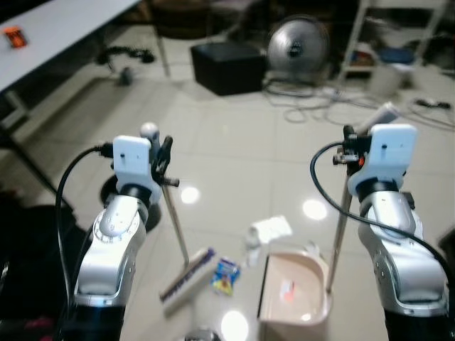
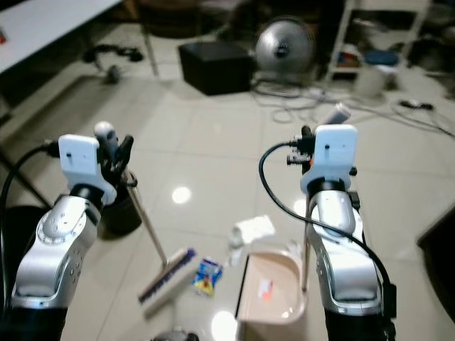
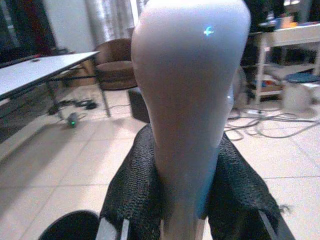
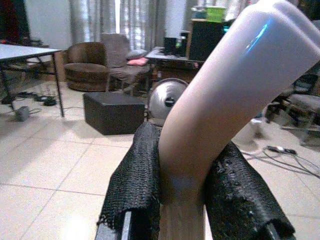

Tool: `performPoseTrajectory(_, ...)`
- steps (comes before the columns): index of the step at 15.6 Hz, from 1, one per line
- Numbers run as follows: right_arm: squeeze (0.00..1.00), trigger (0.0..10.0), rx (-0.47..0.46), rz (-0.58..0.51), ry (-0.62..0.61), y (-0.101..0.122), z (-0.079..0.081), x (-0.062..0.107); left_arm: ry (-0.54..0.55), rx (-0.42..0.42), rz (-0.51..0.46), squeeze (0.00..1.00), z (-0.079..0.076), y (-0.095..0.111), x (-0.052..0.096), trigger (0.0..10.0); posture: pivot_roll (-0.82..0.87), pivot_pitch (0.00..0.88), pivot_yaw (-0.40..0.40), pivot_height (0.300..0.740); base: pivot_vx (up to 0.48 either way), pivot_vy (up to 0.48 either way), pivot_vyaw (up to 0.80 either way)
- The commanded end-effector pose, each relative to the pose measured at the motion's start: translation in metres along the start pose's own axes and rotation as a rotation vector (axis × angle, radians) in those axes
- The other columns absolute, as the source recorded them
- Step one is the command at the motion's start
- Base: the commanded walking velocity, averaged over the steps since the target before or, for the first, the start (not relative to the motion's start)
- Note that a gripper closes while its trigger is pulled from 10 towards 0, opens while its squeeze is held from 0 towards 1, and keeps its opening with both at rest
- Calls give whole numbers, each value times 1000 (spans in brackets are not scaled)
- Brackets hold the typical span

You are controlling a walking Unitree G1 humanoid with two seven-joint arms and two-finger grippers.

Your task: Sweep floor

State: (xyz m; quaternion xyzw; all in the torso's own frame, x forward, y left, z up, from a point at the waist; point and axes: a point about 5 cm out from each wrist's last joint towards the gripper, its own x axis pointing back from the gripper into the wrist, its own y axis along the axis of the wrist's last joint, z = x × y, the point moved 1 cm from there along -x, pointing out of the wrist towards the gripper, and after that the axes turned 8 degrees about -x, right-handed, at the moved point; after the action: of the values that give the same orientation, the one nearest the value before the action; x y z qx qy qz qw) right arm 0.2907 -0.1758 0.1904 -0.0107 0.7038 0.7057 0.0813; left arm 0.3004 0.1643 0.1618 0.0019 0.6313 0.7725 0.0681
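Broom (image 1: 186,273): head on the tiled floor (image 1: 234,149), near left of centre; handle slants up to the left.
Left gripper (image 3: 182,200): clamped round the broom's handle top.
Litter: blue packet (image 1: 225,275) and white wrapper (image 1: 271,229) just beside the dustpan.
Dustpan (image 1: 291,288): right of the broom, on the floor.
Right gripper (image 4: 192,192): clamped round the dustpan's upright handle.

- The tiled floor (image 1: 234,156) is viewed from head height, forward and down; the fan (image 1: 298,42) at 12 o'clock is shared by both eyes.
- Each wrist camera is aimed close along its fingers (image 3: 135,195), level across the room; the black box (image 4: 112,112) is seen too.
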Motion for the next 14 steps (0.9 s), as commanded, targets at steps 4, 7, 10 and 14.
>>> performPoseTrajectory(4,0,10000,-20,-11,75,-5,13,-1,50,-27,-22,0,10,5,5,10000,80,27,63,740,403,0,575)
performPoseTrajectory(7,0,10000,-27,36,127,-20,23,5,59,-36,-10,0,11,1,10,10000,78,36,62,740,405,0,0)
performPoseTrajectory(10,0,10000,-10,59,110,-28,19,12,37,-61,13,0,8,-3,10,10000,69,45,69,740,131,0,0)
performPoseTrajectory(14,0,10000,-26,80,47,-36,10,20,-11,-63,38,0,5,-11,11,10000,62,45,75,740,0,0,0)
